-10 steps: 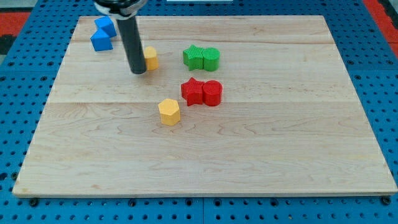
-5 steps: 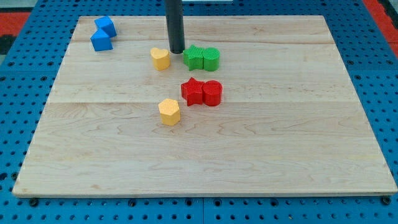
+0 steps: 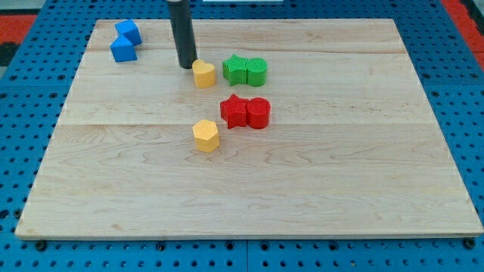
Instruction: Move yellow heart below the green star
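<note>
The yellow heart lies on the wooden board, just left of the green star. A green cylinder touches the star's right side. My tip stands at the heart's upper left edge, touching or almost touching it. The dark rod rises from there out of the view's top.
A red star and a red cylinder sit together below the green pair. A yellow hexagon lies below the heart. Two blue blocks sit at the board's top left corner. The board lies on a blue pegboard.
My tip moved from left of the heart to its upper right, then back to its upper left. The heart has shifted a little to the right, closer to the green star.
</note>
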